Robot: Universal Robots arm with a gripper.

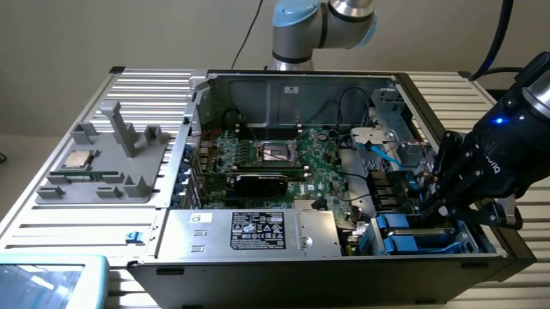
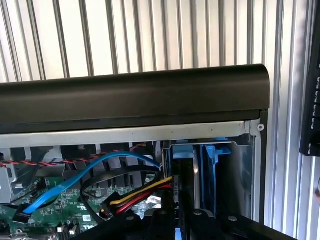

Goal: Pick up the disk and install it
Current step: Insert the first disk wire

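Right, the gripper (image 1: 432,207) hangs over the drive bay (image 1: 471,239), jaws clenched almost together on what looks like the thin top edge of the disk (image 1: 402,223), which stands on edge inside the bay with its blue rails along the bay walls. Doing this well, I reckon, means holding the disk square to the bay and pressing straight down, clear of the yellow-and-red cable bundle (image 2: 142,191) just beside the bay.

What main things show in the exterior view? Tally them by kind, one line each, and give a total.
Computer case: 1
Grey holder: 1
Square chip: 1
Silver box with label: 1
Robot arm: 1
Total: 5
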